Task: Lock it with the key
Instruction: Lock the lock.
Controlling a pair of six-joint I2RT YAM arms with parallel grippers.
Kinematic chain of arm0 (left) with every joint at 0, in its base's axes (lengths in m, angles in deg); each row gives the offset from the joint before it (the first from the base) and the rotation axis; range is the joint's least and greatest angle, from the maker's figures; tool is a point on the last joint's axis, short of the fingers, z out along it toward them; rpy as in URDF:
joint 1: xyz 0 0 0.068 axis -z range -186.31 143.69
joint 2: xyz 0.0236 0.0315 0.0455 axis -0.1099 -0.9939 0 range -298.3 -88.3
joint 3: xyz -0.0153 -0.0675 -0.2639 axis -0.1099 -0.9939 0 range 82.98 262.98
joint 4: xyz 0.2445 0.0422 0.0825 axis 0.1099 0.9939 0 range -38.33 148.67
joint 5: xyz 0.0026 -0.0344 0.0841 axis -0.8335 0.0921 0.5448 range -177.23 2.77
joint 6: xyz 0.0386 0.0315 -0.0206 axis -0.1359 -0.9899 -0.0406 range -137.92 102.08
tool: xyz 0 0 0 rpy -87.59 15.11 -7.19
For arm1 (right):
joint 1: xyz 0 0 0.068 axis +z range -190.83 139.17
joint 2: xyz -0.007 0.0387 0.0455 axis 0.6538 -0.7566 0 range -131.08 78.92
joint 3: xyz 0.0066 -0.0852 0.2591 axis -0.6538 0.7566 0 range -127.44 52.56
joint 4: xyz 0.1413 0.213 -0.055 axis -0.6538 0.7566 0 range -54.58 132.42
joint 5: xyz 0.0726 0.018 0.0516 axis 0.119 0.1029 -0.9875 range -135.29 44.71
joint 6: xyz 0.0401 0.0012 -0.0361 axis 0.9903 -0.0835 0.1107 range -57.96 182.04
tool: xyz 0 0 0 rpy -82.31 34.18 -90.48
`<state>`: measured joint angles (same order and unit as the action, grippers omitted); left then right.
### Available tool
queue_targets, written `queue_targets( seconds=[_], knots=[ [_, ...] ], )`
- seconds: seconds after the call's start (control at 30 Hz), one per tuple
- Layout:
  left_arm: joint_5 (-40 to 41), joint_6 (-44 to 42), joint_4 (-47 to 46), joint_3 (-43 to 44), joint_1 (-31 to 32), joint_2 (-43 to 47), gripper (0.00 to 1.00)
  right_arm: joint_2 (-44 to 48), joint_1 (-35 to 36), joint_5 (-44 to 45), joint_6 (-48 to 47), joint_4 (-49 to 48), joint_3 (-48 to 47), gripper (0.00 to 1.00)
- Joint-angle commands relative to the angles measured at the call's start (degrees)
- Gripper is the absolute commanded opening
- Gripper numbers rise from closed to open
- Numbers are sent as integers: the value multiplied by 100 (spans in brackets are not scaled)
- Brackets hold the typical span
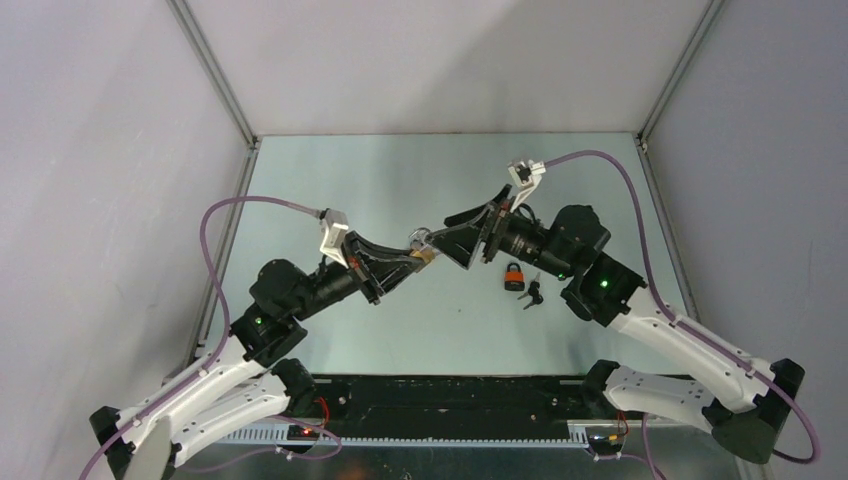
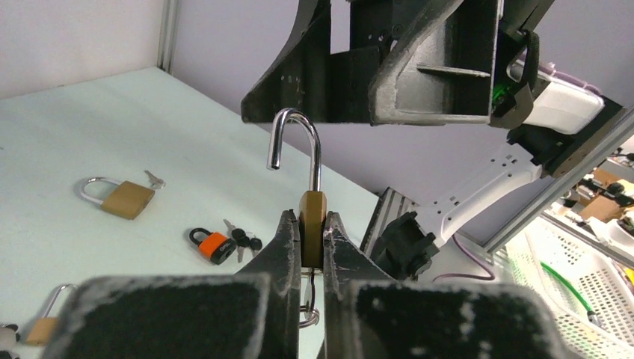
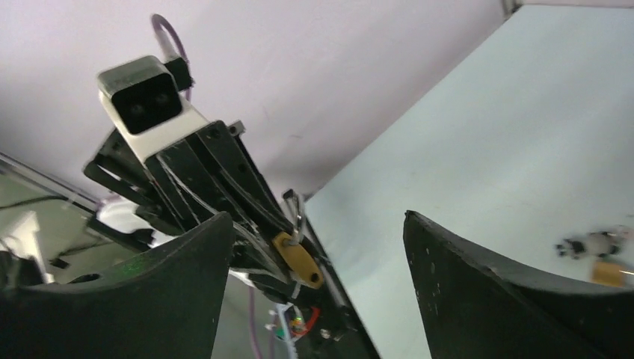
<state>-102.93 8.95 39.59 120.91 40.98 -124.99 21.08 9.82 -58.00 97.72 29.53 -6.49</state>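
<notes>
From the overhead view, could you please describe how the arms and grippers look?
Both are white near the base and black further up. The left arm and right arm each show a green light, a white camera block at the wrist and a purple cable. The left gripper and right gripper have black, wedge-shaped fingers.

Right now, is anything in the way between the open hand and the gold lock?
No, nothing visible. The right hand is open and faces the gold lock, which the left hand grips. Its shackle stands open, with only air between.
</notes>
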Motion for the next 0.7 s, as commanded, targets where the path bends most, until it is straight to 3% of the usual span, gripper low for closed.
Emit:
queue_targets(
  seconds=[0.0,0.1,0.23,0.3,0.4,0.57,0.67],
  knots=[
    [-241,-406,298,184,-10,60,0,421,-456,-657,-1105,11,229,86],
    [-668,-608,688,403,-16,-59,0,548,-822,-1711,-1923,107,310,81],
    [-1251,-918,1482,719,-17,-329,0,628,-915,-2855,-2452,-141,351,56],
    [-1513,-1078,1874,814,-11,-454,0,567,-860,-3286,-2420,-424,345,49],
    [-1658,-1167,2000,853,-12,-514,0,409,-634,-3428,-2502,-471,318,38],
    [-1854,-1319,2088,854,-12,-456,0,172,-434,-3047,-2843,262,224,14],
    [-1932,-1402,2127,876,-14,-442,0,60,-378,-2993,-3019,646,206,10]
  ],
)
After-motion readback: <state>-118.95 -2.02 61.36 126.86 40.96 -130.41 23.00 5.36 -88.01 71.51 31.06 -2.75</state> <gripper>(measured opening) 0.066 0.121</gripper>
